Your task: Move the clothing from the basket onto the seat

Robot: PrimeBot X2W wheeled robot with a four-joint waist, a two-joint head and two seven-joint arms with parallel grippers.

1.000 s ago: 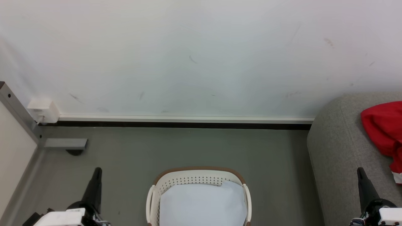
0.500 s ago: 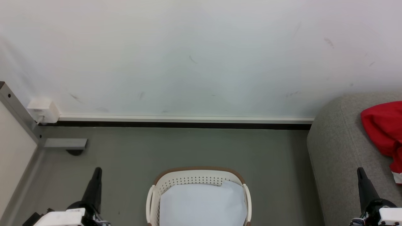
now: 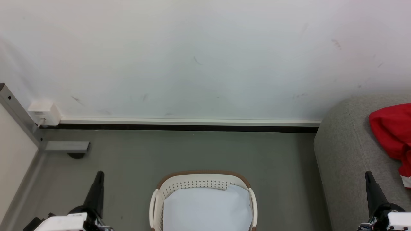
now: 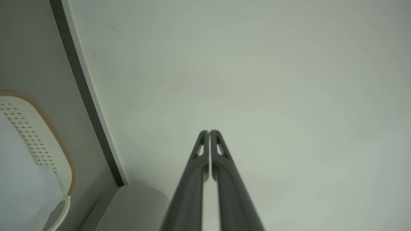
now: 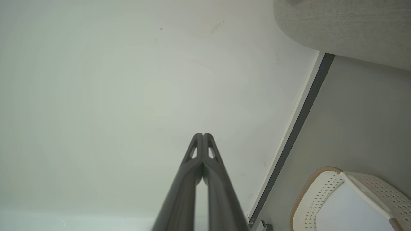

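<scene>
The cream basket [image 3: 202, 178] with a brown rim stands on the floor at the bottom centre of the head view, holding a flat white sheet [image 3: 207, 208]. Red clothing [image 3: 391, 130] lies on the grey seat [image 3: 348, 150] at the right edge. My left gripper [image 3: 100, 175] is shut at the lower left, apart from the basket. My right gripper [image 3: 368, 175] is shut at the lower right, over the seat's front part. In the left wrist view the left gripper [image 4: 209, 132] points at the wall with its tips together, the basket [image 4: 48, 125] to its left. The right gripper [image 5: 202, 134] does likewise, with the basket [image 5: 321, 186] at lower right.
A white wall [image 3: 205, 57] with a pale baseboard [image 3: 189, 122] runs behind the basket. A metal post [image 3: 19, 115], a white socket box [image 3: 44, 113] and a grey foot plate [image 3: 66, 146] sit at the left. Grey floor [image 3: 192, 150] lies between basket and wall.
</scene>
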